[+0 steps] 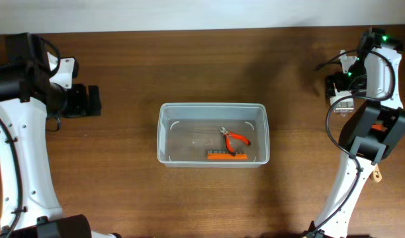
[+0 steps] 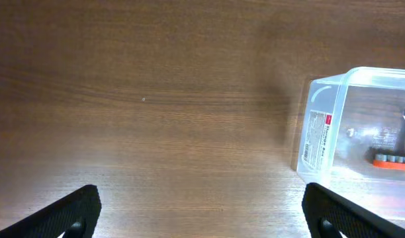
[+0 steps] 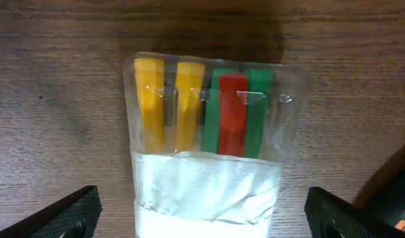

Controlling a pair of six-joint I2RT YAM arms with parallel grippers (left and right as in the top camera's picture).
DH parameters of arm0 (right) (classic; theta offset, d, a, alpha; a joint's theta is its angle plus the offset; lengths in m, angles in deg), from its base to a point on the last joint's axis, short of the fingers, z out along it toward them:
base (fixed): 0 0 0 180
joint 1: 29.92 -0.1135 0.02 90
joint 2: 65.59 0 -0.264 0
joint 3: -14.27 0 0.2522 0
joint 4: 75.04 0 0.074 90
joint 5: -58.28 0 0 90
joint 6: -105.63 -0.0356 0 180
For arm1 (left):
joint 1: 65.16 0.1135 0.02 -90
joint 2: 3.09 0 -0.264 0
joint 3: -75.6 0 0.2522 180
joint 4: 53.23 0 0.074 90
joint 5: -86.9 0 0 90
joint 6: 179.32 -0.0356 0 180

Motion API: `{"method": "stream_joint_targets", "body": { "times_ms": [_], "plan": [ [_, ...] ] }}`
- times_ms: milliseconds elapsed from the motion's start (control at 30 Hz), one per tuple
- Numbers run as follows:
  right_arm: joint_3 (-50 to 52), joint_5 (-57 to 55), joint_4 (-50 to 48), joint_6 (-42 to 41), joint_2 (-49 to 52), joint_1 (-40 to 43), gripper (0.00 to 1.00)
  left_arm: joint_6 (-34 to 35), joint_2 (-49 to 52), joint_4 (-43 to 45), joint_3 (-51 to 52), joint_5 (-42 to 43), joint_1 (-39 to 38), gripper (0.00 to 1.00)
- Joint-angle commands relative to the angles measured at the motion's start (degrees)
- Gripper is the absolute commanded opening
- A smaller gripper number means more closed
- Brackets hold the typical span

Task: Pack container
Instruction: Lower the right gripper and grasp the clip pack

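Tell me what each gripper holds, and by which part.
Nothing is held. The left gripper is open over the table; the right gripper is open astride a clear packet, not touching it.

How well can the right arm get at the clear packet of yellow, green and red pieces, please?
Probably yes: the right hand hangs open directly over the packet, with nothing between them.

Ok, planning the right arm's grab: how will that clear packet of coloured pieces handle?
The packet looks like thin clear plastic, so it probably dents when squeezed. Its glossy surface may slip. It lies flat, so rolling seems unlikely.
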Motion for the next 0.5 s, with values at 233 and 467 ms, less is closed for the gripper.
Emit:
{"method": "stream_joint_targets", "body": {
  "times_ms": [233, 467],
  "plan": [
    [3.8, 1.0, -0.7, 0.5, 1.2, -0.2, 0.99, 0.7, 0.3, 0.2, -0.6, 0.6, 0.0, 0.99],
    [5.0, 1.0, -1.4, 0.4, 1.2, -0.2, 0.99, 0.7, 0.3, 0.2, -0.6, 0.6, 0.0, 0.99]
  ]
}}
